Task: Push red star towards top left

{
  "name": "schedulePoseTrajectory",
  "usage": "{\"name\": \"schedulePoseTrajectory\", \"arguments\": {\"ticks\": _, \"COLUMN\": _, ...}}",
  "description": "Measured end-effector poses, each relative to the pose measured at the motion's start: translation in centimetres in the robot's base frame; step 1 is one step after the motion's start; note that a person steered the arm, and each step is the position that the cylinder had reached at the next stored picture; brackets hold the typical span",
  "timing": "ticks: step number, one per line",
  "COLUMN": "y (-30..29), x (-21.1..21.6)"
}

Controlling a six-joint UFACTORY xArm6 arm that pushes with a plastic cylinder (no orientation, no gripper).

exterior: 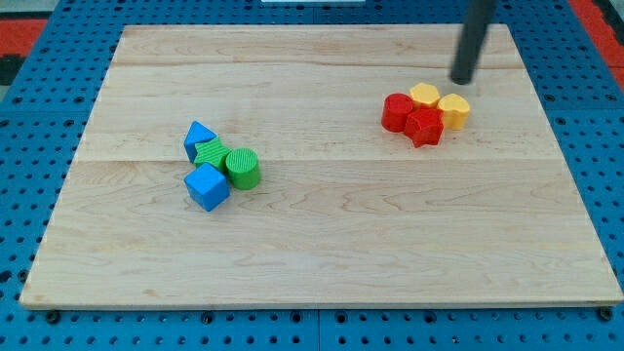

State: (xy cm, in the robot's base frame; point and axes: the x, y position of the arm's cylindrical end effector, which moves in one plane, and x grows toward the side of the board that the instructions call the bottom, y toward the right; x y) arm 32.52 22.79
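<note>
Eight blocks on one wooden board [322, 244]: two red [397, 111] [424, 127], two yellow [424, 95] [454, 110], two blue [198, 137] [207, 186], two green [211, 153] [243, 168], plus one dark rod ending in my tip [462, 81].

— What sort of place is this?

— A lab or test bench, by the look of it. The pale wooden table [322, 244] lies on a blue pegboard [39, 322] drilled with regular rows of holes, the kind used for fixing rigs.

— Anything else?

— A dark rod [475, 39] reaches down from above, and small coloured blocks sit in two tidy clusters, nothing homely about it.
</note>
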Motion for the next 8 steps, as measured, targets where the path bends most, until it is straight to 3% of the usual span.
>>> {"name": "schedulePoseTrajectory", "arguments": {"ticks": 1, "y": 2.2, "x": 6.5}}
{"name": "schedulePoseTrajectory", "arguments": {"ticks": 2, "y": -4.7, "x": 7.9}}
{"name": "schedulePoseTrajectory", "arguments": {"ticks": 3, "y": -9.7, "x": 6.3}}
{"name": "schedulePoseTrajectory", "arguments": {"ticks": 4, "y": -18.3, "x": 9.5}}
{"name": "schedulePoseTrajectory", "arguments": {"ticks": 6, "y": -27.7, "x": 1.9}}
{"name": "schedulePoseTrajectory", "arguments": {"ticks": 7, "y": -30.8, "x": 4.2}}
{"name": "schedulePoseTrajectory", "arguments": {"ticks": 8, "y": -36.6, "x": -1.4}}
